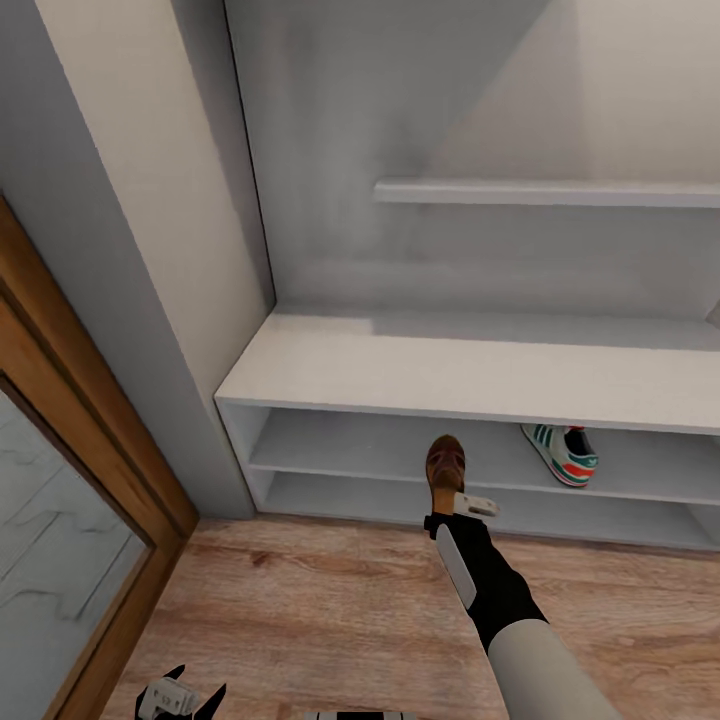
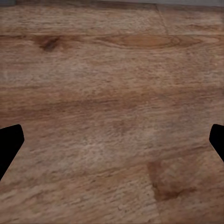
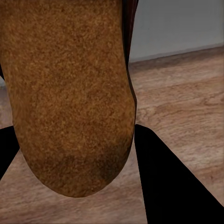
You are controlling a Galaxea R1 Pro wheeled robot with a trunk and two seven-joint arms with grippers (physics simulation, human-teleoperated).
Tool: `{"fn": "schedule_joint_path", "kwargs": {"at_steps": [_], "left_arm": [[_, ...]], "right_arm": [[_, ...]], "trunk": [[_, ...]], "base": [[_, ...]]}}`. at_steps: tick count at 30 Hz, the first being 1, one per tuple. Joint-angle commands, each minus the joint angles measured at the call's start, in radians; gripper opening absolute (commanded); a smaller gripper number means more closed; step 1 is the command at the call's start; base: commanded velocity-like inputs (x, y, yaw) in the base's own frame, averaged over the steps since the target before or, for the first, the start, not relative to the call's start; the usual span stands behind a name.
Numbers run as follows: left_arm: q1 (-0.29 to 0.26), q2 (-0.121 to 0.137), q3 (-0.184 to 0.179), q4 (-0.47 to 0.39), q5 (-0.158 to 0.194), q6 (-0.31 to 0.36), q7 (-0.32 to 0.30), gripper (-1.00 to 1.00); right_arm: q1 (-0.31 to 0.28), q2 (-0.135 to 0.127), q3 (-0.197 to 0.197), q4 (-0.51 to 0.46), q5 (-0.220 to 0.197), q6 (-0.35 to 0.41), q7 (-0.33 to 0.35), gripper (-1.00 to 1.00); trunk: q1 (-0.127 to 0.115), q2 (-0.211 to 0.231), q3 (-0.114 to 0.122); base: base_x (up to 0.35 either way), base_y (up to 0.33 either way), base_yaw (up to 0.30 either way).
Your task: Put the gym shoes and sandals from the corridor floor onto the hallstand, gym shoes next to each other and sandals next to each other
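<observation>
Right gripper: clamped on a brown sandal, held up in front of the hallstand's open shelf rows, above the corridor floor.
Sandal's sole: tan, between the dark fingers in the right wrist view.
Left gripper: low near the robot, its fingers spread wide over bare planks.
Gym shoe: one on the upper shelf row under the bench top, to the right of the sandal.

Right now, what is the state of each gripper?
Left gripper: open, holding nothing, over the corridor floor.
Right gripper: shut on a sandal.
</observation>
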State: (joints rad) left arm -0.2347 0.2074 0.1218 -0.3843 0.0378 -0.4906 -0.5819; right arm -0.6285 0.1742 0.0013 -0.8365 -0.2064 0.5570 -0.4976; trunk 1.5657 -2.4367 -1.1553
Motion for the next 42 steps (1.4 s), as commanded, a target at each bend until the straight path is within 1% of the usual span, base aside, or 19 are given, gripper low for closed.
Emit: {"fn": "schedule_joint_path", "kwargs": {"at_steps": [1, 6, 14, 24, 33, 42], "left_arm": [[0.0, -0.001, 0.006, 0.001, 0.004, 0.001, -0.01, 1.0], [-0.001, -0.001, 0.006, 0.001, 0.004, 0.001, -0.01, 1.0], [0.0, -0.001, 0.006, 0.001, 0.004, 0.0, -0.01, 1.0], [0.0, -0.002, 0.006, 0.001, 0.004, 0.0, -0.01, 1.0], [-0.001, -0.008, 0.006, 0.001, 0.002, 0.0, -0.01, 1.0], [0.0, -0.009, 0.006, 0.001, 0.002, 0.0, -0.01, 1.0]], "right_arm": [[0.0, 0.0, 0.0, -0.001, -0.011, 0.001, -0.009, -1.0], [0.0, 0.0, 0.0, -0.001, -0.011, 0.001, -0.009, -1.0], [0.0, 0.0, 0.0, -0.001, -0.011, 0.001, -0.009, -1.0], [0.0, 0.0, 0.0, 0.0, -0.011, 0.001, -0.009, -1.0], [0.0, 0.0, 0.0, 0.0, -0.011, 0.001, -0.009, -1.0], [0.0, 0.0, 0.0, 0.002, -0.011, 0.001, -0.009, -1.0]], "trunk": [[0.0, 0.0, -0.001], [0.0, 0.0, -0.001], [0.0, 0.0, -0.001], [0.0, 0.0, -0.001], [0.0, 0.0, -0.001], [0.0, 0.0, -0.001]], "base": [[0.038, 0.017, 0.0], [0.089, 0.08, 0.0], [0.138, 0.186, 0.0], [0.098, 0.095, 0.0], [0.033, 0.024, 0.0], [0.135, 0.001, 0.0]]}}
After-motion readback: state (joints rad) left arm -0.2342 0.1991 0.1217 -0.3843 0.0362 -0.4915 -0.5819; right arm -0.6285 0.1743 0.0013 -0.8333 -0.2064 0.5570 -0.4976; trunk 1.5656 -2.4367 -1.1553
